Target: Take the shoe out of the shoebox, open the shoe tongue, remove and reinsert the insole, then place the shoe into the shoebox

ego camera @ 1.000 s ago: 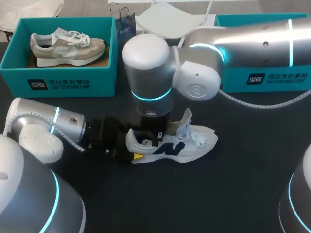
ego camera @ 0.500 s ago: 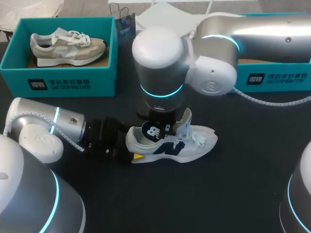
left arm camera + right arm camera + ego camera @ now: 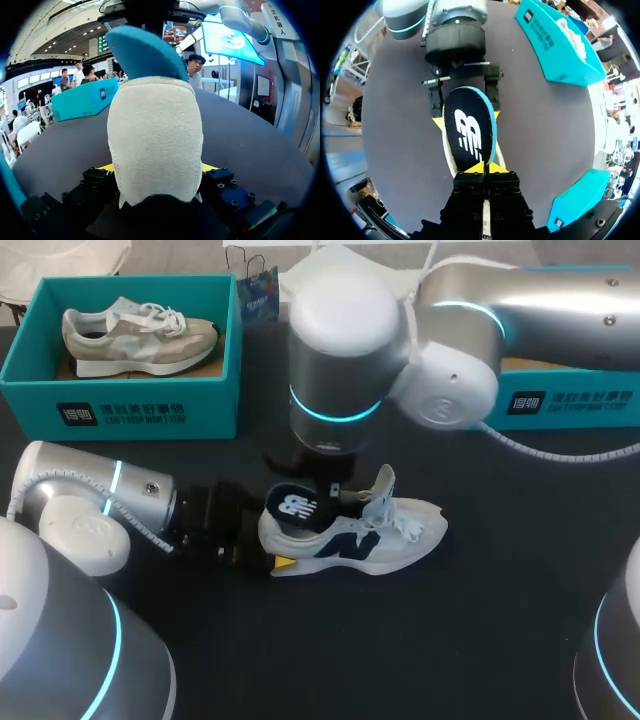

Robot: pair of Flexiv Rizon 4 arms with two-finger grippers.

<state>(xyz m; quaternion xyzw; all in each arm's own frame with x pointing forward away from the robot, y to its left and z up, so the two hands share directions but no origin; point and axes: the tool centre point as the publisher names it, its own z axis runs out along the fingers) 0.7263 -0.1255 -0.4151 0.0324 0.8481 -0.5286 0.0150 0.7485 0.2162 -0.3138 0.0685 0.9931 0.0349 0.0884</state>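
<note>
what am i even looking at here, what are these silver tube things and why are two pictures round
These are a left robot arm and a right robot arm at a black table. One picture looks down from above and behind them; the two round ones come from cameras on each wrist. The left claw grips the heel of a white shoe on the table. The right claw pinches a dark insole, partly out of that shoe. Behind stand a teal shoebox holding a beige shoe and a second shoebox.
</note>
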